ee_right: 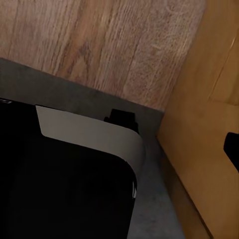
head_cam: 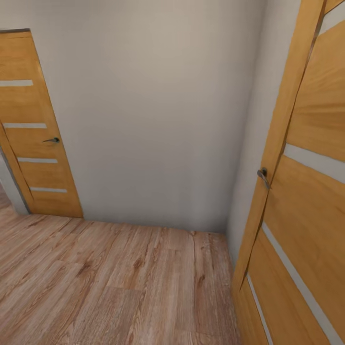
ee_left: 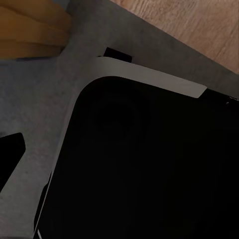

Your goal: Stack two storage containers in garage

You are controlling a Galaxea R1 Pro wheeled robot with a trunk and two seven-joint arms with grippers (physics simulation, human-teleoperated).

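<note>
Jaws on both arms are hard to judge; I cannot tell their state. Each wrist looks down on the robot's dark base (ee_left: 144,169). Ahead, two wooden doors (head_cam: 33,129) flank a cream wall (head_cam: 158,110) over plank flooring (head_cam: 110,287).

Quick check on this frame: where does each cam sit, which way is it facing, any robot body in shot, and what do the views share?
Head: on the head, facing forward and down at a hallway corner: plain wall, two orange-brown doors, wood-plank floor.
Left wrist: on the left arm, looking down at the robot's dark base; floor beyond.
Right wrist: on the right arm, looking down at the base, floor, a door.
Shared: floor and door in all; base in both wrists.
</note>
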